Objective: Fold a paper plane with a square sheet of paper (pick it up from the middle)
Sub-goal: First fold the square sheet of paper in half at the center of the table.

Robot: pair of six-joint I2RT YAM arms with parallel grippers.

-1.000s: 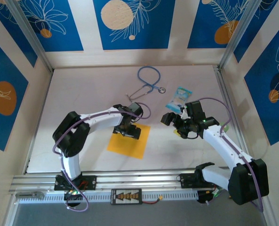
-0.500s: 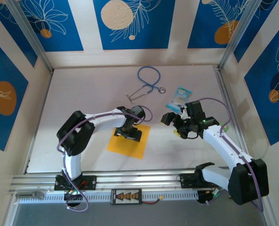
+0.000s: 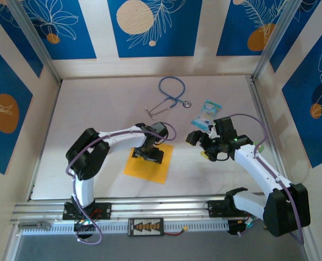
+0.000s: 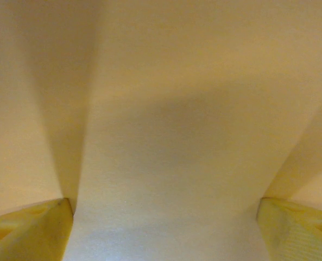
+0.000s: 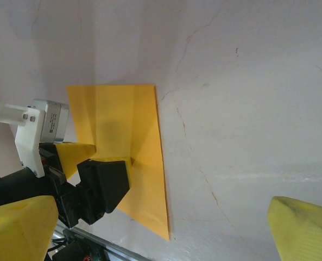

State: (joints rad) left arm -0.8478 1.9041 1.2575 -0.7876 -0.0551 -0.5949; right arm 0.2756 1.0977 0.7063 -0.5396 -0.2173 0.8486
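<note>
The square sheet of paper (image 3: pixel 149 167) lies flat on the table (image 3: pixel 95 109), directly under the left gripper (image 3: pixel 148 153). That gripper's fingers (image 4: pixel 25 234) are spread apart over the sheet's middle and appear to touch it, though the close view is too blurred to be sure. The right gripper (image 3: pixel 200 144), also spread and empty, hangs well apart to the right, so the left arm is nearer for the pinch.
</note>
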